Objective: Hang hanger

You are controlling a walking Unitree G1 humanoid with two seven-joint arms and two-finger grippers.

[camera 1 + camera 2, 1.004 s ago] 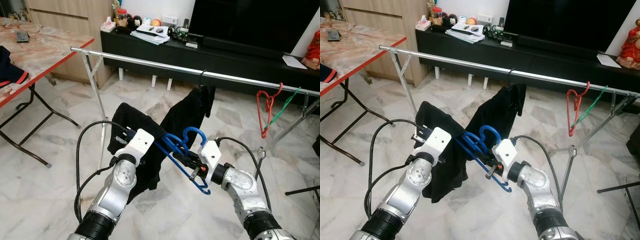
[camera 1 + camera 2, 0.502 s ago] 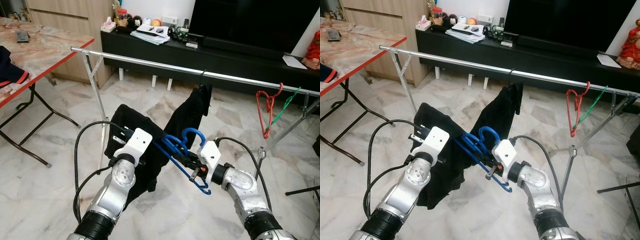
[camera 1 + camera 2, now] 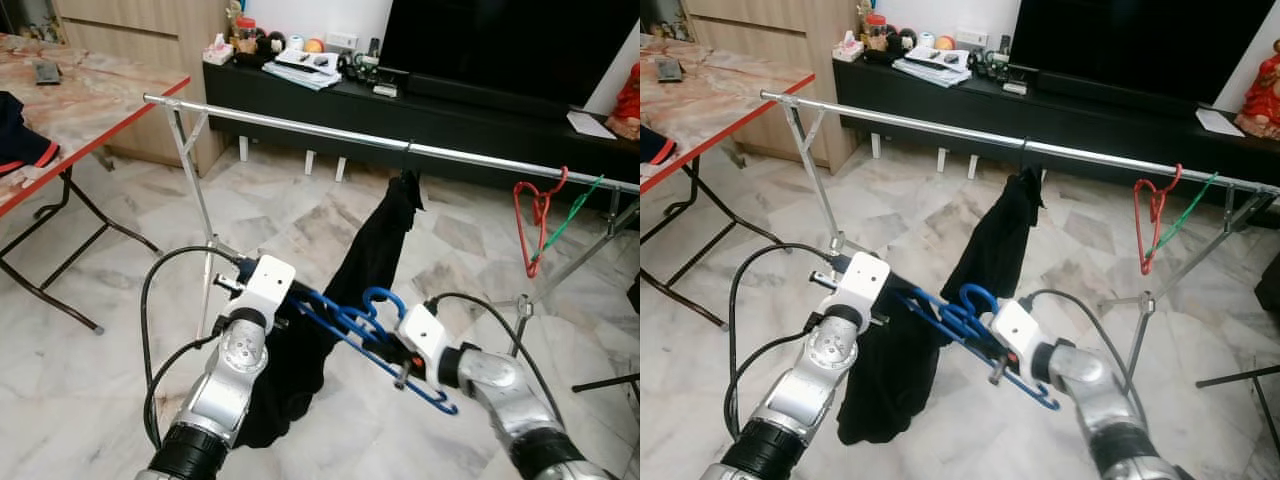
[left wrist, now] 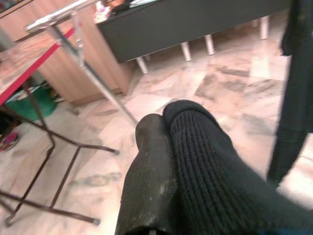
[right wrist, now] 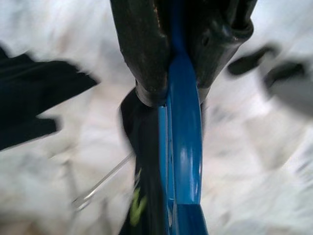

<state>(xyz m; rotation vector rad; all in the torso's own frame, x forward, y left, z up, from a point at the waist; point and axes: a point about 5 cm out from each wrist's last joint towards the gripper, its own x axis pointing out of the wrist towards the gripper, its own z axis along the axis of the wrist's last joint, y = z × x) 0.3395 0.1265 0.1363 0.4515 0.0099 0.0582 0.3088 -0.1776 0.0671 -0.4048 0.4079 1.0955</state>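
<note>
Right gripper (image 3: pixel 992 352), pinching the blue hanger (image 3: pixel 360 325), has dropped lower; left gripper (image 3: pixel 292 300) clamps the black garment (image 3: pixel 895 370); hanger sits farther below the rail (image 3: pixel 300 126).

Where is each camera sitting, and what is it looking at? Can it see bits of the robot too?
Left eye view: on the head, looking down at the blue hanger, black garment and rail; both silver arms show.
Right eye view: the head's other eye, same scene, same arms.
Left wrist view: on the left wrist, looking along its black fingers, pressed against knitted black cloth.
Right wrist view: on the right wrist, its fingers clamped on the hanger.
Both eye views share the red hanger.
</note>
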